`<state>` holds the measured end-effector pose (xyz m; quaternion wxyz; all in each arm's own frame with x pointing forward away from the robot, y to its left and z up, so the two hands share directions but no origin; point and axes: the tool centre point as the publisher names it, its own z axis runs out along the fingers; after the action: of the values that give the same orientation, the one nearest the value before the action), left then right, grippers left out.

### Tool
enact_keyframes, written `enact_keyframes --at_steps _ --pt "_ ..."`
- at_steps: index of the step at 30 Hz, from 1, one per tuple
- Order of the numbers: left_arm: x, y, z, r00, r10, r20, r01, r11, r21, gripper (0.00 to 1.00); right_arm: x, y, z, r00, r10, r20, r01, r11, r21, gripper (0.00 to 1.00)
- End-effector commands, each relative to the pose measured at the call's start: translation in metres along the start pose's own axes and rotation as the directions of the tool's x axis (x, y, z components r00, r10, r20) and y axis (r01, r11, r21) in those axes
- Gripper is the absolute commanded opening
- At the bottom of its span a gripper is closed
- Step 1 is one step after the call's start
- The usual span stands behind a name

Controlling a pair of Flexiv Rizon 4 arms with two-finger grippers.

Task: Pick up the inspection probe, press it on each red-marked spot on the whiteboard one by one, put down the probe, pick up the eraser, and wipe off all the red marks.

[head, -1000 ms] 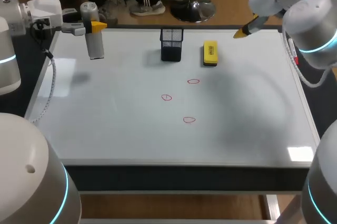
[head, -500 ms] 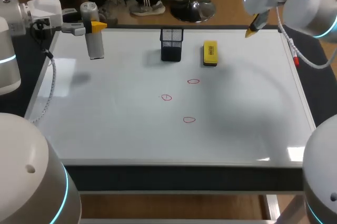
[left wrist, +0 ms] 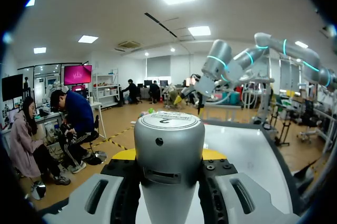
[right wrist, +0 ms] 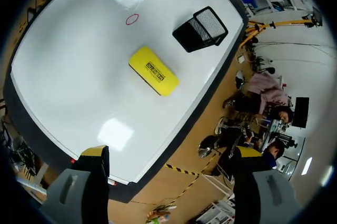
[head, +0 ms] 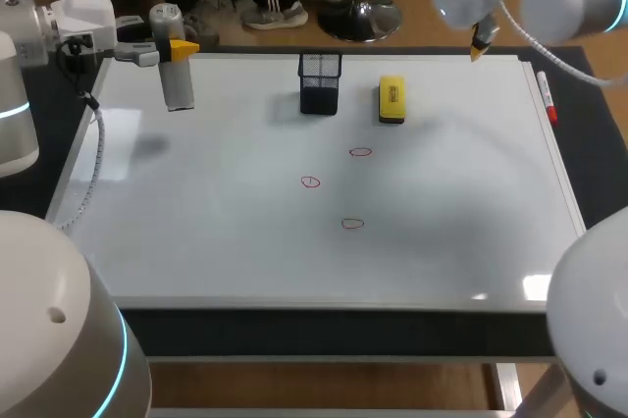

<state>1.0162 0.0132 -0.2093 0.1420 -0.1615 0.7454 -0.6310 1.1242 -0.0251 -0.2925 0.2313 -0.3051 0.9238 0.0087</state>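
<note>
The grey cylindrical probe point(head: 178, 79) hangs upright above the whiteboard's point(head: 196, 202) far left corner, and my left gripper point(head: 169, 49) is shut on its upper part. In the left wrist view the probe point(left wrist: 168, 150) fills the gap between the fingers of the left gripper point(left wrist: 169, 156). Three red marks point(head: 361, 152) point(head: 310, 182) point(head: 352, 224) lie mid-board. The yellow eraser point(head: 392, 100) rests near the far edge. My right gripper point(head: 479, 45) is open and empty, high over the far right corner. In its own view the right gripper point(right wrist: 171, 153) looks down on the eraser point(right wrist: 153, 70).
A black mesh holder point(head: 320, 82) stands left of the eraser, also visible in the right wrist view point(right wrist: 202, 28). A red marker pen point(head: 546, 96) lies along the board's right edge. A cable hangs from my left arm along the board's left edge.
My right arm has turned its gripper, shifting it slightly right and away. The left arm with the probe has stayed still.
</note>
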Motion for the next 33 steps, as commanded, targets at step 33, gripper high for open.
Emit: enact_keyframes --at_steps 33 --pt "0.0 -0.001 0.0 1.0 0.001 0.002 -0.001 1.0 0.001 0.0 0.029 0.068 0.073 0.739 -0.646 -0.194 0.545 0.741 -0.393 1.0"
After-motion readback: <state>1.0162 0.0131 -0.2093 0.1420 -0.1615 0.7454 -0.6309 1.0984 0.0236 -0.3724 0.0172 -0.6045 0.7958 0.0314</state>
